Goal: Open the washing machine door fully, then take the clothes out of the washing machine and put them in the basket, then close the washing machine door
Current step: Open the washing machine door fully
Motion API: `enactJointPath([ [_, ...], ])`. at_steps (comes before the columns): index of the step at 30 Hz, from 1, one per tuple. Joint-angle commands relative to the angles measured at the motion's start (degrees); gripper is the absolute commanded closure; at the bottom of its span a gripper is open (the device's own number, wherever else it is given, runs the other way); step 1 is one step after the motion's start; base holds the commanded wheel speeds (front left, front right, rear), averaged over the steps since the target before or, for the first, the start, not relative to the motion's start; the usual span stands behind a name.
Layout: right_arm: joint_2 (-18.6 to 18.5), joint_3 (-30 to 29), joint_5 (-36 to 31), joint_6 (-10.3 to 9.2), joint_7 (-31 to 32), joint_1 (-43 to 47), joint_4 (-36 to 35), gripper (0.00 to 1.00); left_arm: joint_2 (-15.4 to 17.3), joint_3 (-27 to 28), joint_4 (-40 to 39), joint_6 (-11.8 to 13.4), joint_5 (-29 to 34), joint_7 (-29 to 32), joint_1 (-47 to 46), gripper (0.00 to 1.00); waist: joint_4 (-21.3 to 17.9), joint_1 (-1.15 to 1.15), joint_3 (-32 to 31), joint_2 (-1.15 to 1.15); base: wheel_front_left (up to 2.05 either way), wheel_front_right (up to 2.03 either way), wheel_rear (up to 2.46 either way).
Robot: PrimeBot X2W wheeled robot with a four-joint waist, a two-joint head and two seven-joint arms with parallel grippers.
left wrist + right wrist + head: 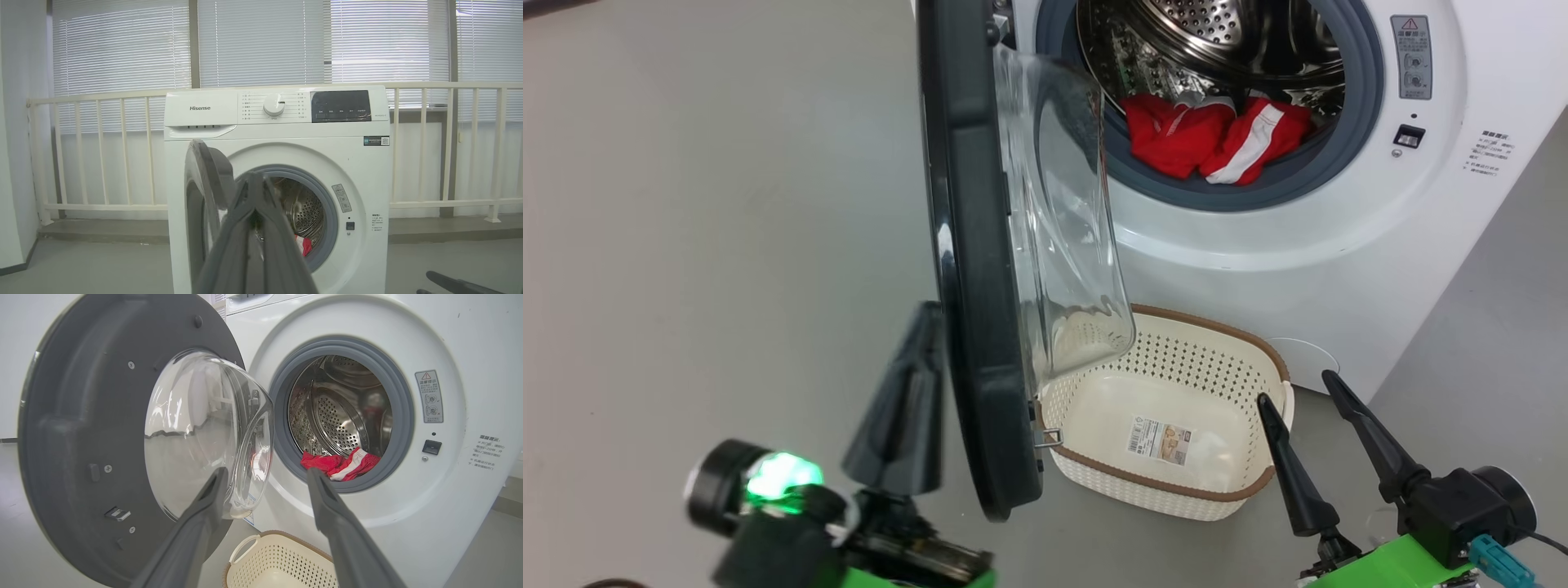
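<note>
In the way: the washing machine door [968,245] stands about half open, with its edge toward the head camera. It hangs over the left end of the basket [1217,343].
Glass bowl: the clear bowl [1062,204] on the door sticks out toward the washing machine [1258,253], above the basket's left end.
Left hand: the left hand [925,327] is closed with nothing in it, just beside the outer side of the door. I cannot tell if it touches.
Right hand: the right hand [1294,386] is wide open and holds nothing. It is near the basket's right end, with its fingers pointing at the machine.
Clothes: the clothes [1176,135] are red with white stripes. They lie low at the front of the steel drum [1217,24], partly on the grey rubber ring [1364,98].
Basket: cream-white with little holes and a brown rim. A label sticker [1158,441] lies on its bottom. It sits on the floor just in front of the machine.
Floor: plain grey [686,204].
Room: a white railing [102,98] and windows with blinds [261,41] are behind the machine.
</note>
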Motion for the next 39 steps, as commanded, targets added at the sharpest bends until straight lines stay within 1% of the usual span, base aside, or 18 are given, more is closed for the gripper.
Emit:
enactJointPath([
  [1,-0.02,1.09,0.33,0.36,0.01,-1.00,-1.52,0.00,0.59,0.13,-2.04,-0.94,1.10,1.06,-2.76,1.00,-0.07,0.00,0.06,0.00,0.00,0.00,0.00],
  [5,-0.02,1.14,0.40,0.36,0.07,-1.20,-1.46,0.00,-0.48,-3.29,-1.65,-2.43,1.21,2.80,-3.80,1.00,-0.29,0.00,0.24,0.00,0.00,0.00,0.00],
  [7,-0.02,1.33,0.39,0.36,0.18,-1.44,-1.58,0.00,-1.08,-5.31,-0.08,-3.40,1.15,3.64,-4.18,1.00,-0.53,0.00,0.39,0.00,0.00,0.00,0.00],
  [10,-0.02,1.54,0.29,0.36,0.29,-1.98,-1.87,0.00,-2.01,-7.28,3.25,-4.18,0.63,4.57,-4.24,1.00,-1.12,0.00,0.81,0.00,0.00,0.00,0.00],
  [13,-0.02,1.49,0.23,0.36,0.29,-2.23,-1.96,0.00,-2.36,-8.19,6.84,-4.53,0.31,5.23,-4.31,1.00,-1.72,0.00,1.18,0.00,0.00,0.00,0.00],
  [18,-0.02,1.53,0.18,0.36,0.29,-2.30,-1.98,0.00,-2.95,-7.89,11.97,-4.66,-1.13,4.96,-4.58,1.00,-2.56,0.00,1.64,0.00,0.00,0.00,0.00],
  [21,-0.02,1.47,0.18,0.36,0.34,-2.35,-2.04,0.00,-3.12,-7.52,14.72,-4.46,-1.78,5.25,-4.83,1.00,-2.97,0.00,1.69,0.00,0.00,0.00,0.00],
  [28,-0.02,1.09,0.21,0.36,0.39,-2.28,-2.18,0.00,-3.39,-5.64,19.49,-2.77,-2.78,4.94,-5.28,1.00,-3.13,0.00,1.60,0.00,0.00,0.00,0.00],
  [39,-0.02,1.06,0.21,0.36,0.49,-2.21,-2.30,0.00,-2.81,-2.06,21.07,0.03,-4.50,4.42,-4.97,1.00,-1.83,0.00,1.84,0.00,0.00,0.00,0.00],
])
